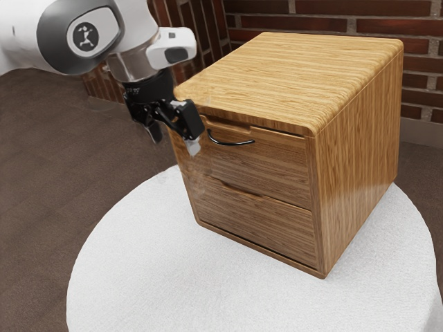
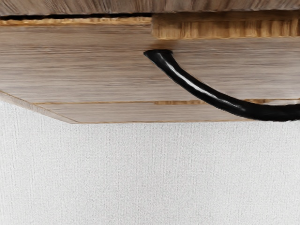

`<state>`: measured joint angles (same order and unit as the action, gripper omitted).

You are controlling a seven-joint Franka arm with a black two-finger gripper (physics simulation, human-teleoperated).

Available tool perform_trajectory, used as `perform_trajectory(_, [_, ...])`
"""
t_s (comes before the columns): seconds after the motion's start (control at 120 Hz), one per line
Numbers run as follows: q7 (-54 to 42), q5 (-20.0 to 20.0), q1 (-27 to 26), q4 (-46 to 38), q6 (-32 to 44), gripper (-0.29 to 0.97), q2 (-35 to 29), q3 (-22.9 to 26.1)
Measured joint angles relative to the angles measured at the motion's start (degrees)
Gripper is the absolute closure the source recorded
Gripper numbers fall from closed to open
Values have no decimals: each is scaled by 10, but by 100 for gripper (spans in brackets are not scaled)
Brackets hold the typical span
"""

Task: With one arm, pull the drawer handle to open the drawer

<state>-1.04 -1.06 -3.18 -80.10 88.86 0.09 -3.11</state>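
On the top drawer's front, handle (image 1: 230, 142) (image 2: 211, 93): a thin, glossy black bow, rigid and likely slick; best hooked at mid-span.
Top drawer (image 1: 256, 166): flush, smooth striped wood; probably moderate drag.
Jaws: apart, just beside the handle's end, holding nothing.
Cabinet (image 1: 297, 76): boxy, with rounded edges.
Worktop (image 1: 173, 277): round, covered in white textured cloth.

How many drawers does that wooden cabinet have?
2: the top drawer, carrying the black handle, and the bottom drawer right beneath it. The cabinet has its back hidden.
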Motion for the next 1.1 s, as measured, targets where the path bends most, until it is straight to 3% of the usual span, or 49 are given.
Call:
perform_trajectory(0.283, [-33, -11, -14, 42, -12, 2, -1, -15])
perform_trajectory(0.383, [-41, -5, -10, 93, -27, 2, -20, -12])
perform_trajectory(0.492, [-27, 5, 52, 108, -44, 2, -41, 9])
perform_trajectory(0.575, [31, 9, 106, 110, -56, 2, -47, 51])
perform_trajectory(0.742, [218, 12, 71, 110, -73, 2, -52, 93])
perform_trajectory(0.933, [390, 23, 79, 105, -81, 2, -48, 108])
perform_trajectory(1.1, [501, 38, 79, 1, -56, 2, -88, 110])
